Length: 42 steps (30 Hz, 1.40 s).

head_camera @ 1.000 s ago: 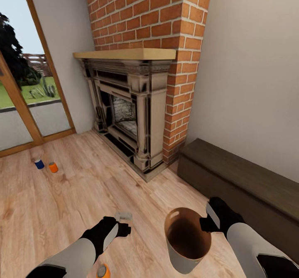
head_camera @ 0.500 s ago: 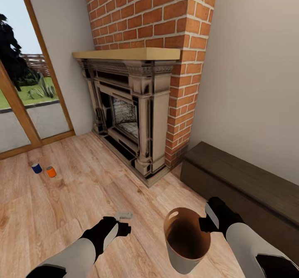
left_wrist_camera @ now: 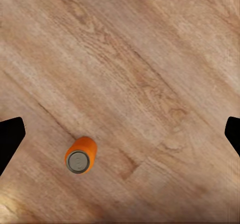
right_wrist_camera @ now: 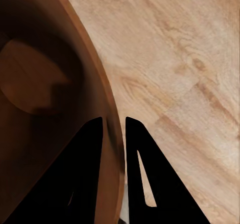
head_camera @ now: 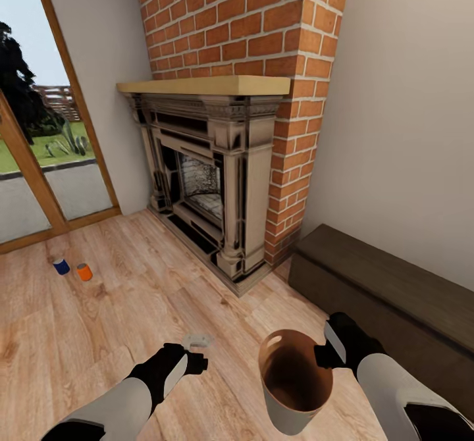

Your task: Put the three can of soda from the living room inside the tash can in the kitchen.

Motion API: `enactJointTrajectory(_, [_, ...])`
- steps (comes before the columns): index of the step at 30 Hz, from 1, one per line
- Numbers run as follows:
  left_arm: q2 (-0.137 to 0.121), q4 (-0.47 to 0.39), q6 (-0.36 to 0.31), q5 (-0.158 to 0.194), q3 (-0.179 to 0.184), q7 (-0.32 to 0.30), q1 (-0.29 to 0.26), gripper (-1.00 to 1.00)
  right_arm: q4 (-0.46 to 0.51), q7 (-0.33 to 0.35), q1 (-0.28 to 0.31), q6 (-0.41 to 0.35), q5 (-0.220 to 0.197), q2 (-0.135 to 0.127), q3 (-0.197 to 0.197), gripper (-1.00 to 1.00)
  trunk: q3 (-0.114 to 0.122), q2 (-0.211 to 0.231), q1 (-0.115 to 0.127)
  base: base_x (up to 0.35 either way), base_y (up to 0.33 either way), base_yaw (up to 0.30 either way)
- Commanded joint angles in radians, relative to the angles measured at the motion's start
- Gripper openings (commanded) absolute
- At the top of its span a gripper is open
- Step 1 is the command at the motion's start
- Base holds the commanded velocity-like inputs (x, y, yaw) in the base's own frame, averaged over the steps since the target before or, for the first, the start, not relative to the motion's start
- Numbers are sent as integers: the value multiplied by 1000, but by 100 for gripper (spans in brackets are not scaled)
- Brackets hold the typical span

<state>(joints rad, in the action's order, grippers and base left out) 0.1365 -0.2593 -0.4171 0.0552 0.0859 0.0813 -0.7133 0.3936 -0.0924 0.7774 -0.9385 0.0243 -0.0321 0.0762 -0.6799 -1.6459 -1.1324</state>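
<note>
The right gripper (head_camera: 322, 355) has its two dark fingers (right_wrist_camera: 145, 174) pinched on the rim of the bin (head_camera: 293, 409), one inside the brown wall and one outside, and it holds the bin upright above the floor (head_camera: 131, 309) in front of the robot. The bin's inside is glossy brown and looks bare in both the head view and the right wrist view (right_wrist_camera: 45, 83).

The left gripper (head_camera: 197, 352) hangs over the floor to the bin's left with its fingers spread wide and nothing between them. In the left wrist view the fingertips (left_wrist_camera: 10, 139) sit at opposite edges of the picture, and an orange can (left_wrist_camera: 80, 155) stands upright on the boards below, closer to one fingertip than the other, touching neither.

Further out, well away to the left near the glass door (head_camera: 39, 158), a blue can (head_camera: 61, 266) and a second orange can (head_camera: 83, 272) stand just beside each other on the floor. Straight ahead is the fireplace (head_camera: 210, 178) under its pale wood mantel, set against the brick column (head_camera: 263, 39). The dark bench (head_camera: 382, 296) runs along the wall on the right, just beside the right arm.
</note>
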Motion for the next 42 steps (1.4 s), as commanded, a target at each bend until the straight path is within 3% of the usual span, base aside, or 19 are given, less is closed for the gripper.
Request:
enactJointTrajectory(1, [0, 0, 0, 0, 0, 0, 0, 100, 0, 3, 0, 1, -17, 0, 2, -100, 0, 0, 0, -61, 117, 0])
enactJointTrajectory(42, [1, -1, 21, -2, 0, 0, 0, 100, 0, 3, 0, 6, -17, 0, 2, -100, 0, 0, 0, 47, 25, 0])
